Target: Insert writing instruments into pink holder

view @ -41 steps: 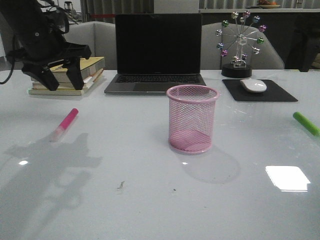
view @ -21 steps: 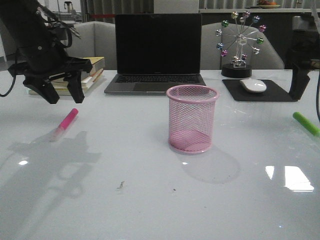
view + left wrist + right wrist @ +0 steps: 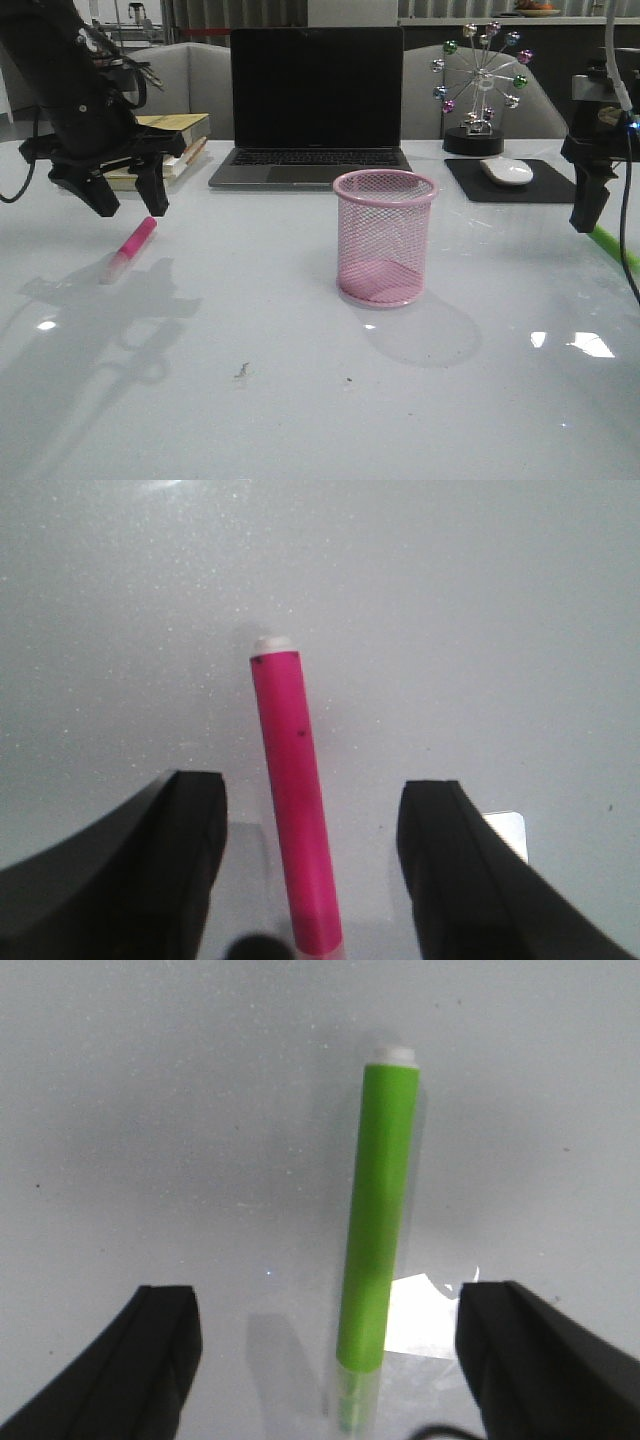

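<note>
With both claws spread, our left gripper [image 3: 310, 880] straddles the pink marker [image 3: 293, 810] (pink holder [image 3: 385, 237] at three o'clock); an off-centre squeeze could roll it away.

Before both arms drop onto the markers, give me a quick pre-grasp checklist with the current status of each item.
1. Left gripper open: ok, jaws spread wide.
2. Pink marker between the left fingers: ok, lying flat on the table, roughly centred in the left wrist view.
3. Right gripper open: ok.
4. Green marker between the right fingers: ok, though slightly off centre toward one finger.
5. Pink holder upright and unobstructed: ok, standing mid-table and apparently empty.
6. Height of each gripper above its marker: cannot tell.
</note>
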